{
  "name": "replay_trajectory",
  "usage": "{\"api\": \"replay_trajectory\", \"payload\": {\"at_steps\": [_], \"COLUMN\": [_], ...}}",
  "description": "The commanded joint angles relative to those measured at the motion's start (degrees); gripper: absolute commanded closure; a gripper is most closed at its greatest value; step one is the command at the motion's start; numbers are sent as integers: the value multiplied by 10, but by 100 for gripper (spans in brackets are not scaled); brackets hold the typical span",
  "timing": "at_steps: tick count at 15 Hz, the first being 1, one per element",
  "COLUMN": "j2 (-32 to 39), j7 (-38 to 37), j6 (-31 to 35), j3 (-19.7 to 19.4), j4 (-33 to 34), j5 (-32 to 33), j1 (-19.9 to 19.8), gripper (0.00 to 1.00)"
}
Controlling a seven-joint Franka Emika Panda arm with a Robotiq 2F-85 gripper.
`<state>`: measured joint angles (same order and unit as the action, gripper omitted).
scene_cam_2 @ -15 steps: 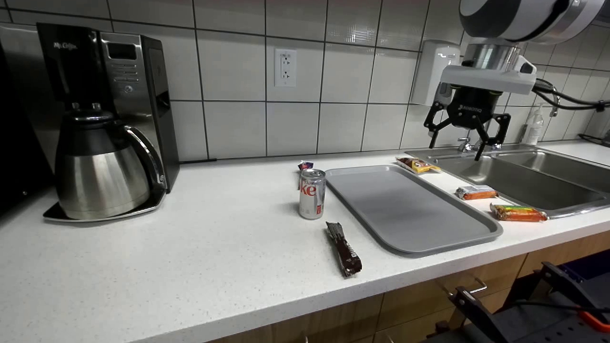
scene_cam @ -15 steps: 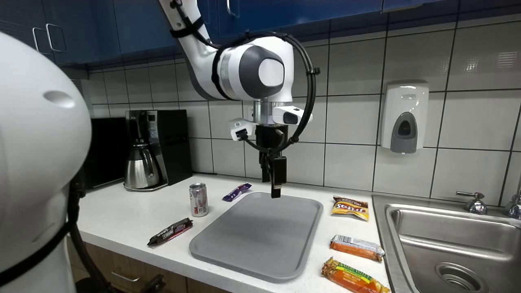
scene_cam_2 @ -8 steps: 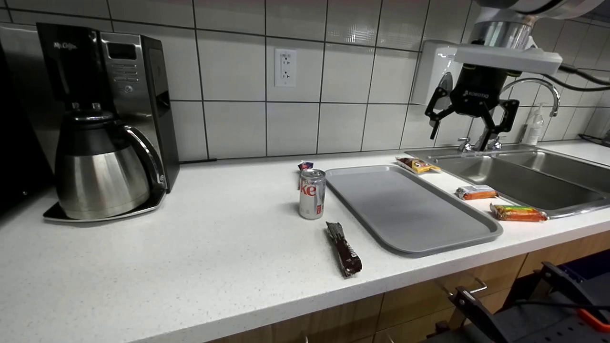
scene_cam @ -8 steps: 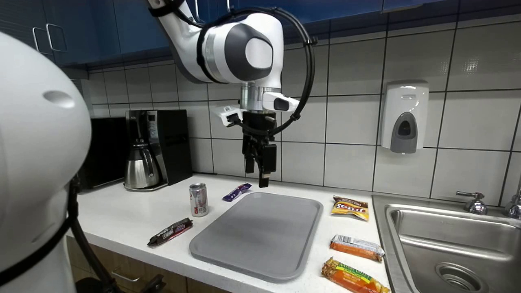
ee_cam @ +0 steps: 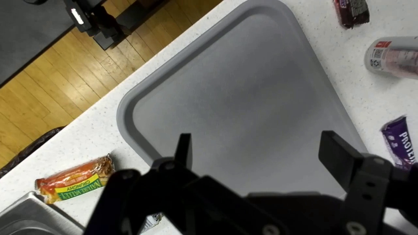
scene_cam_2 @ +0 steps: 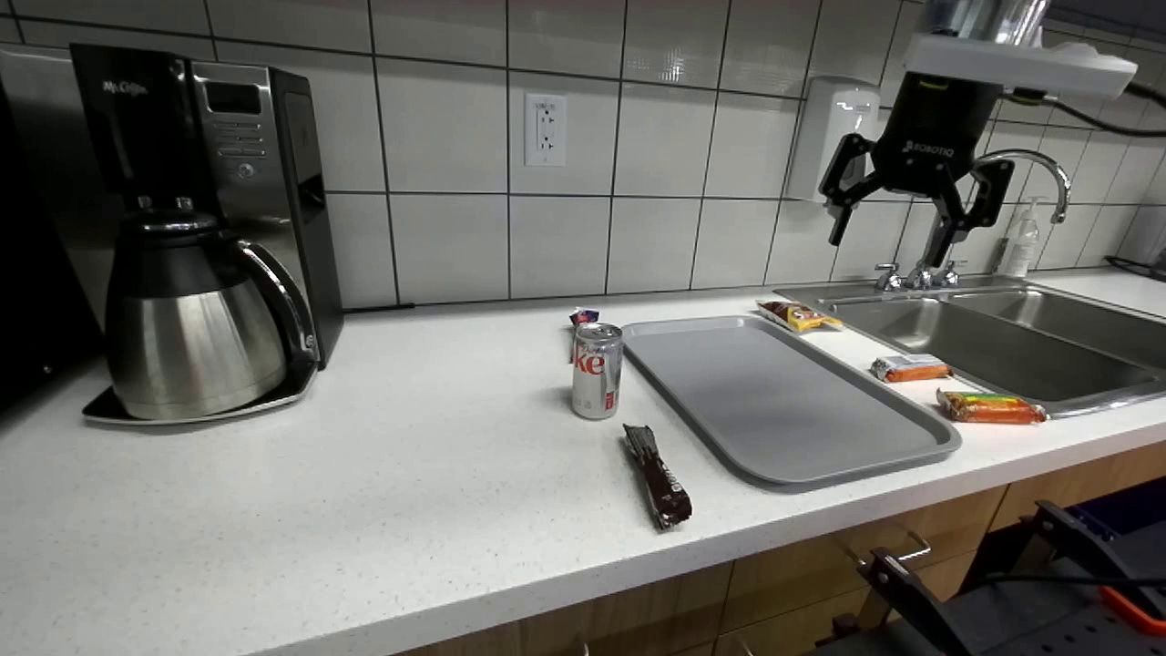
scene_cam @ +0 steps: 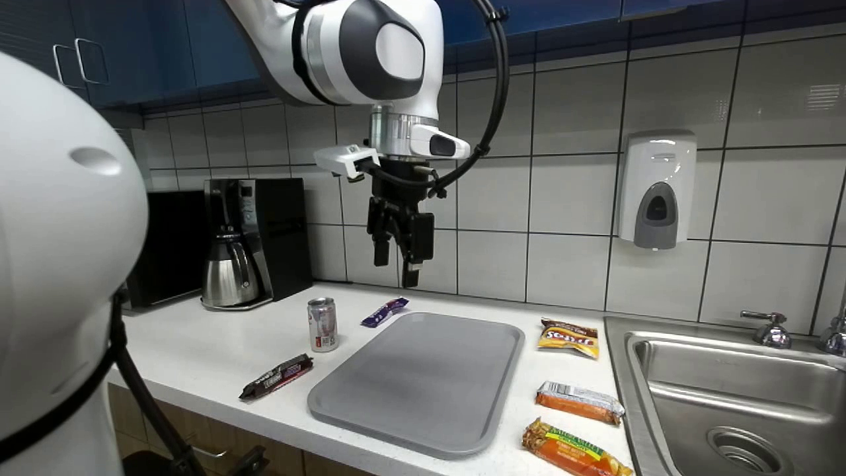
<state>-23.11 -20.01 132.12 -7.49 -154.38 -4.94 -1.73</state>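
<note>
My gripper hangs open high above the counter, nothing between its fingertips. Below it in the wrist view lies a bare grey tray; the gripper touches nothing. To one side of the tray stand an upright silver can, a dark brown bar and a purple bar. Along its sink side lie a yellow and brown snack bag, an orange and silver bar and an orange, green-labelled bar. Part of the orange and silver bar is hidden behind the gripper in the wrist view.
A coffee maker with a steel carafe stands by the wall. The steel sink borders the counter beyond the snacks. A soap dispenser is on the tiled wall, and blue cabinets hang above.
The gripper has risen farther from the counter, moving left in an exterior view. Its jaws have stayed open. Tray, can and snacks have not moved.
</note>
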Motion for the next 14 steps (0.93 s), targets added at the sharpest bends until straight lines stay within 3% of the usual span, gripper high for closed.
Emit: {"api": "replay_trajectory", "payload": {"at_steps": [1, 4, 5, 14], "j2": [-56, -66, -30, -37], "j7": [52, 64, 51, 57], "j6": [-51, -86, -59, -73], "j3": [11, 12, 19, 18], "j4": [-16, -13, 1, 1], "j5": [-32, -49, -40, -45], "j1": [-10, -11, -18, -18], "gripper": [0, 0, 0, 0]}}
